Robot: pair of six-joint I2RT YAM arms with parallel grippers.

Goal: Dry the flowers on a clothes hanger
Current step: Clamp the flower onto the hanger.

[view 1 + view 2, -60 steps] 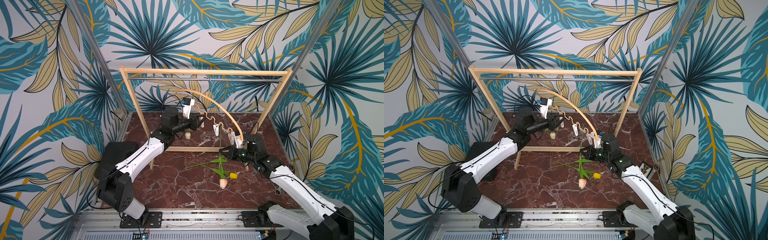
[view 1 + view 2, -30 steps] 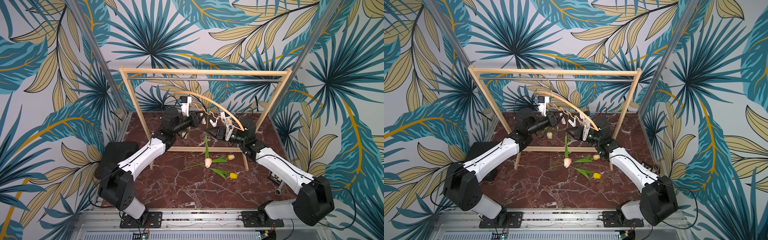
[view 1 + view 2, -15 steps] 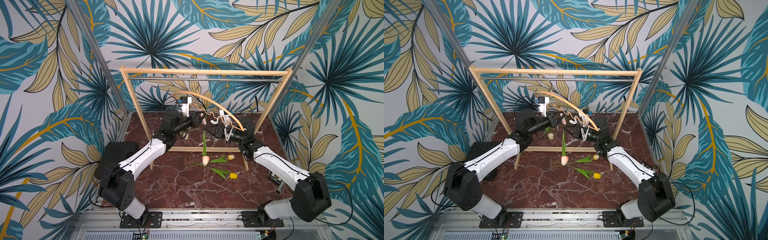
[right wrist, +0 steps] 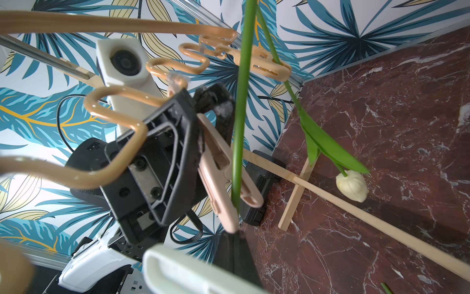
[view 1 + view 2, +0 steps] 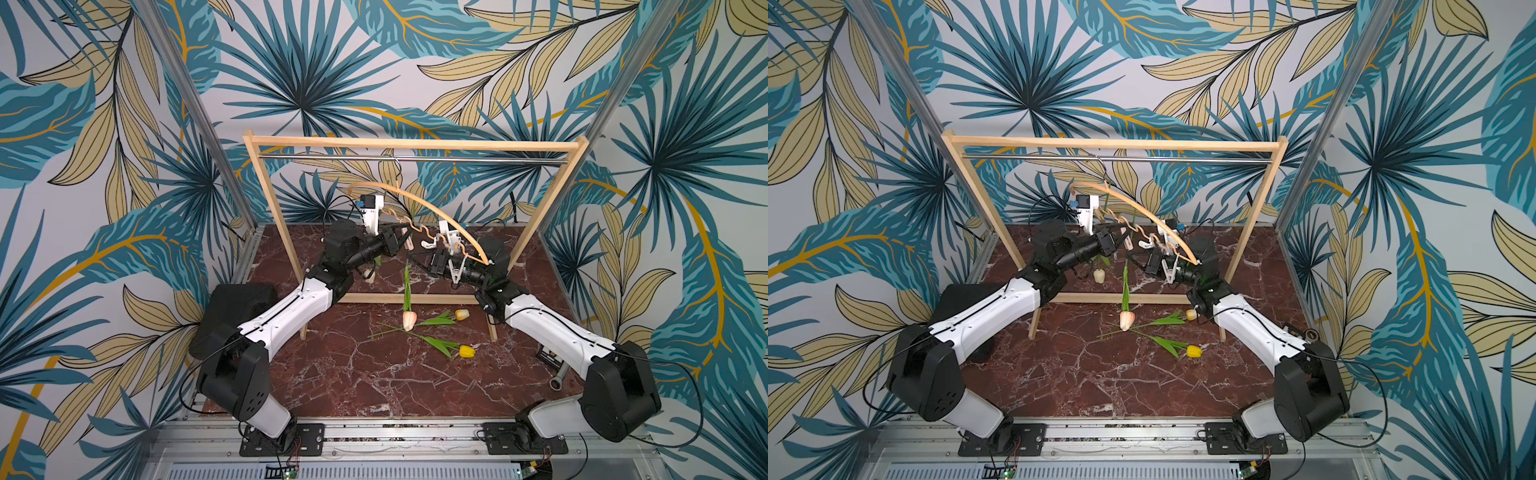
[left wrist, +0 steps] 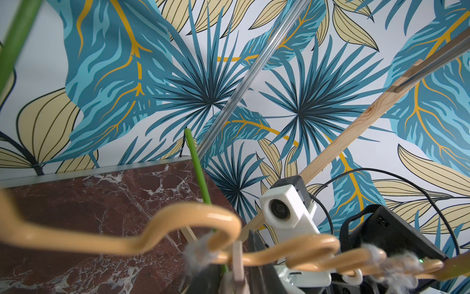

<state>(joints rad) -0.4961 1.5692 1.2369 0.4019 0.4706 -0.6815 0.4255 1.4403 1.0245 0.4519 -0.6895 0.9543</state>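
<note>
The clothes hanger (image 5: 436, 214) (image 5: 1142, 212) hangs tilted from the rack's rod in both top views. My left gripper (image 5: 401, 243) (image 6: 236, 277) is shut on a pale clothespin (image 6: 237, 264) (image 4: 218, 173) under its wavy bar (image 6: 193, 213), squeezing it. My right gripper (image 5: 415, 259) (image 4: 234, 244) is shut on the pink tulip's stem (image 4: 239, 114) (image 6: 197, 165), which passes between that clothespin's tips. The pink head (image 5: 409, 320) (image 5: 1126, 320) hangs downward. A cream-white tulip (image 5: 369, 276) (image 4: 352, 185) hangs from another clothespin (image 4: 269, 67). The yellow-orange tulip (image 5: 462, 314) and the yellow tulip (image 5: 467, 352) lie on the table.
The big wooden rack (image 5: 270, 216) with its metal rod (image 5: 457, 159) stands around both grippers, its foot bar (image 5: 436, 298) on the marble table (image 5: 353, 382). A blurred pale clothespin (image 4: 190, 269) hangs close to the right wrist camera. A metal tool (image 5: 557, 380) lies at the table's right edge.
Two seconds ago my right gripper was lower, but well above the table. It has since lifted the pink tulip to the hanger and edged it left. The left gripper stayed on its clothespin.
</note>
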